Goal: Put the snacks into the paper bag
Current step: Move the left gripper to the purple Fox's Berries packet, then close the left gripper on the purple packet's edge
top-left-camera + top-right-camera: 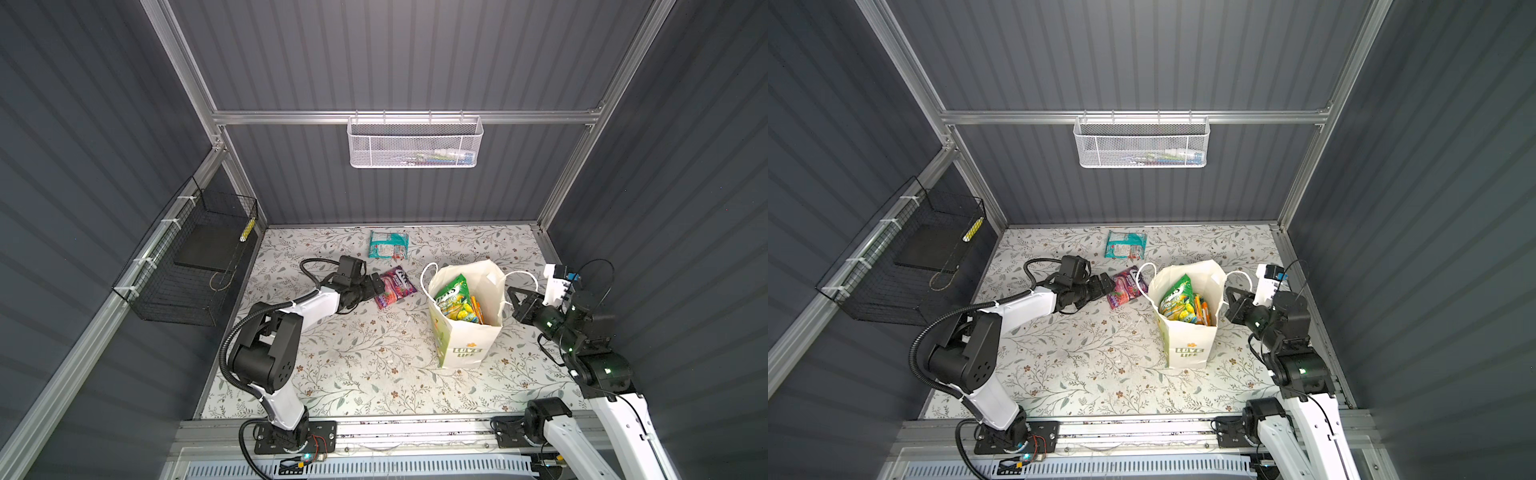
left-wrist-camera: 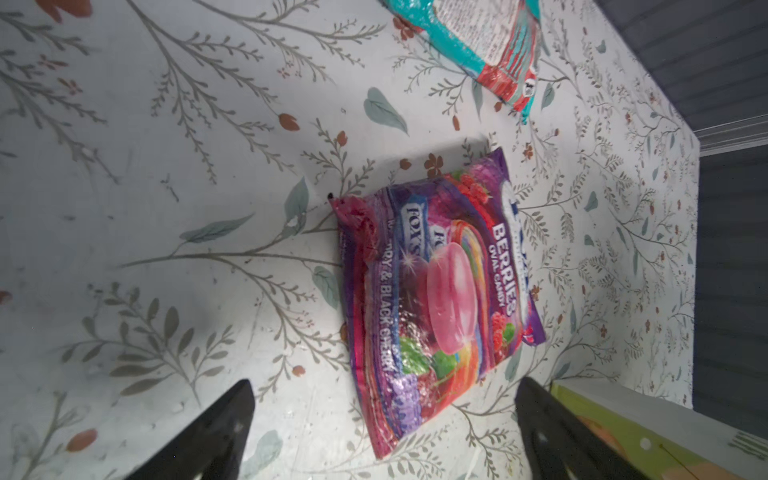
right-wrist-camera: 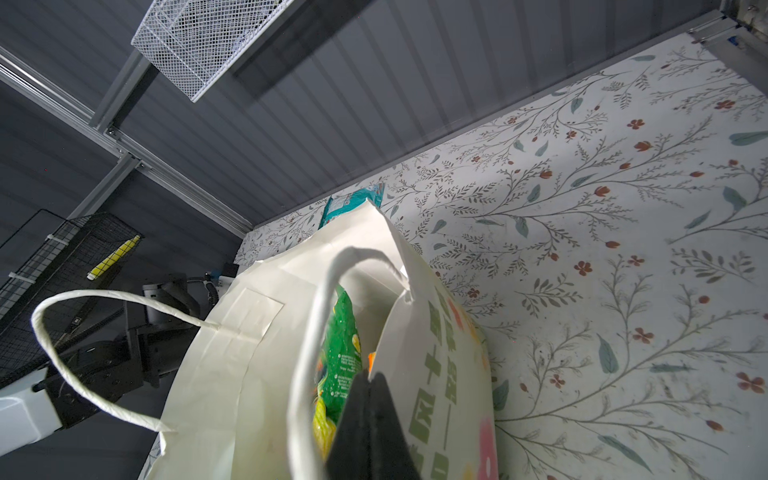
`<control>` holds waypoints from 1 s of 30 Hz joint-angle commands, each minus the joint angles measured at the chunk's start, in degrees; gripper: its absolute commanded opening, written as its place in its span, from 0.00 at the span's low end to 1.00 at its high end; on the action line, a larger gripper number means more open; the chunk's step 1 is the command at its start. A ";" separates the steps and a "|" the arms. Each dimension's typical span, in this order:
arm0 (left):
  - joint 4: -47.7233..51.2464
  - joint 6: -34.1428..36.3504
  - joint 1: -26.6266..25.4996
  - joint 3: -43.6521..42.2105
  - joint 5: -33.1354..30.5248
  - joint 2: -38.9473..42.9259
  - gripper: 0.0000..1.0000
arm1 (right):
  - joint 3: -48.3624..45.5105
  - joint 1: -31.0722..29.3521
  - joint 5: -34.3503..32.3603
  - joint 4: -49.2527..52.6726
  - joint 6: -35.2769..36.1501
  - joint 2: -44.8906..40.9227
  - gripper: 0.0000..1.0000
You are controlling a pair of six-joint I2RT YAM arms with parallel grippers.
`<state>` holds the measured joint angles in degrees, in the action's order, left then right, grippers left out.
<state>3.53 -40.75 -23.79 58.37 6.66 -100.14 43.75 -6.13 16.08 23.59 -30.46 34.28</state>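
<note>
Now left gripper (image 1: 376,286) gapes wide, empty, just short of purple glossy candy packet (image 1: 395,286) mid-frame; right gripper (image 1: 510,293) is clamped onto the rim of cream-white paper carrier bag (image 1: 465,340).

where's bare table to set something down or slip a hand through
Widest: the front table between the left arm and the paper bag. Also the back right corner, behind the bag. Crowded where the left pincer, purple packet and bag sit close, teal packet just behind.
</note>
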 commanded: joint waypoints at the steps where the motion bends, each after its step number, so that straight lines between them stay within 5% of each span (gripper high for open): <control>1: -1.19 1.97 0.07 2.35 2.58 -3.90 0.96 | -1.07 0.15 1.71 -0.83 -0.65 -0.09 0.00; 16: -2.86 2.17 0.06 8.08 2.81 -12.36 0.70 | -1.47 0.15 2.57 -0.98 -0.87 0.25 0.00; 30: -14.56 -3.83 -0.29 1.79 8.18 -10.91 0.15 | -2.13 0.11 0.89 -1.02 -0.66 0.49 0.00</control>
<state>-8.69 -42.70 -23.79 62.26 12.40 -111.77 42.48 -6.13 17.34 22.57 -31.09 34.81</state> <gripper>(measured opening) 0.169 0.046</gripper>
